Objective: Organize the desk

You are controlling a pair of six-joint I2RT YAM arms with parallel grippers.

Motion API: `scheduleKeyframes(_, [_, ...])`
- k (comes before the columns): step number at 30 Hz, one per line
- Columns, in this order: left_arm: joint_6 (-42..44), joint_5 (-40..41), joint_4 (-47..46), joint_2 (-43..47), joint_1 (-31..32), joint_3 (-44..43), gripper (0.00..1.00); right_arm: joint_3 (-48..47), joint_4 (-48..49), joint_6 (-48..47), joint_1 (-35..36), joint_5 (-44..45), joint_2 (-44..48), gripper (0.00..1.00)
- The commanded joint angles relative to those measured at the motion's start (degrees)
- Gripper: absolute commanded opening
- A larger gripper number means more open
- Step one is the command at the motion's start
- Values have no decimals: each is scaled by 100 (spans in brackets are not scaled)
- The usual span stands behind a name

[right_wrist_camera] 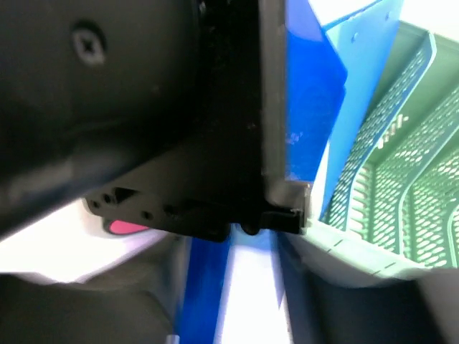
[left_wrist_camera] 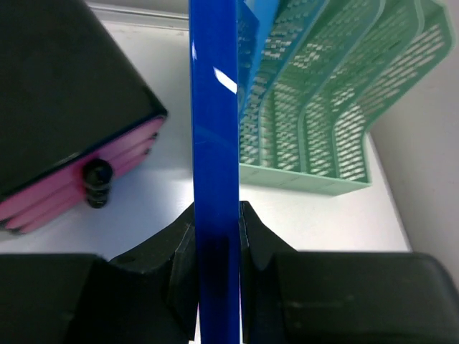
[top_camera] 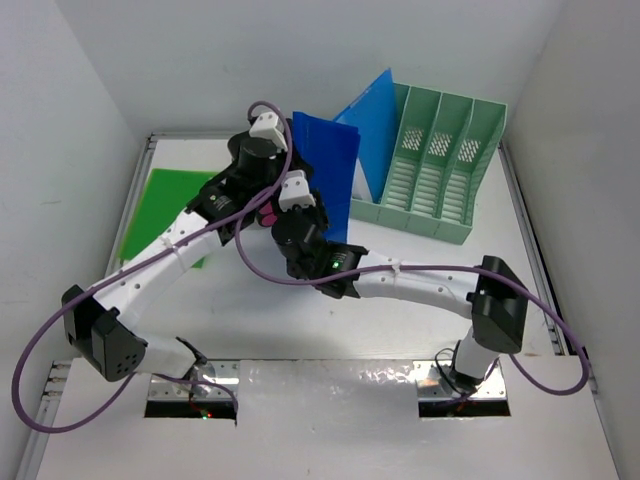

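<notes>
Left gripper (left_wrist_camera: 216, 218) is clamping the thin dark blue plastic folder (left_wrist_camera: 214, 107) upright over the flat white desk (top_camera: 250, 320), which is lying beneath both arms. By judgement the folder is handling as light, slick and bendy, so an edge pinch suits it. Right gripper (right_wrist_camera: 226, 287) is sitting just beside it, and it is partly open, but whether it is closing cannot be told.

Your L arm (top_camera: 150, 268) & R arm (top_camera: 420, 285): white links, blk joints w/ white clips. Purple cables (top_camera: 265, 104) loop at 7 & 4 o'clock. Green LED (top_camera: 335, 263) near ctr.
</notes>
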State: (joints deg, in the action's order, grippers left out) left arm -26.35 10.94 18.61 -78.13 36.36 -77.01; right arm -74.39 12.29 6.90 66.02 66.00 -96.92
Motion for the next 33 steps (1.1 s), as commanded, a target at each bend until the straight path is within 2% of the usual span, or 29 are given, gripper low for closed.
scheduleKeyframes(1, [-107,-4,-288,166,196,81,0,135,-306,-339,-282,273,-99,43])
scheduleKeyframes(4, [6,-363,-323,271,196,222,0,372,-517,-102,-309,414,94,21])
scheduleKeyframes(5, [103,-486,-314,315,205,230,0,442,-631,30,-309,440,243,7])
scheduleKeyframes(6, [138,-679,-262,333,205,231,4,591,-754,144,-300,362,340,2])
scheduleKeyframes(7, [182,-768,-253,359,205,231,11,671,-998,389,-309,300,437,0])
scheduleKeyframes(8, [270,-951,-235,412,205,239,28,750,-1149,513,-309,239,638,0])
scheduleKeyframes(10, [367,-1067,-279,465,205,248,45,978,-1589,820,-300,-16,867,0])
scheduleKeyframes(11, [506,-1372,-305,509,205,239,61,1057,-1712,874,-309,-156,990,0])
scheduleKeyframes(12, [586,-1497,-323,526,205,205,71,1189,-1835,936,-300,-418,1252,0])
scheduleKeyframes(14, [867,-1839,-323,544,205,91,88,1304,-2283,1112,-309,-631,1535,0])
scheduleKeyframes(16, [1078,-2016,-253,553,214,3,98,1576,-2572,1208,-309,-972,2053,0])
scheduleKeyframes(20, [1693,-2333,-138,588,205,-182,100,2148,-2679,1183,-344,-1712,3028,0])
scheduleKeyframes(24, [2352,-2369,142,684,196,-358,99,2411,-3329,1130,-493,-2151,3794,0])
scheduleKeyframes(26, [2713,-2089,187,834,196,-376,100,2517,-3356,990,-835,-2731,4216,0])
scheduleKeyframes(30, [3591,-2060,660,957,196,-648,99,2342,-3637,718,-1345,-3040,4445,0])
scheduleKeyframes(33, [5135,-2727,1248,975,196,-684,100,2026,-3821,287,-1372,-3548,4340,0])
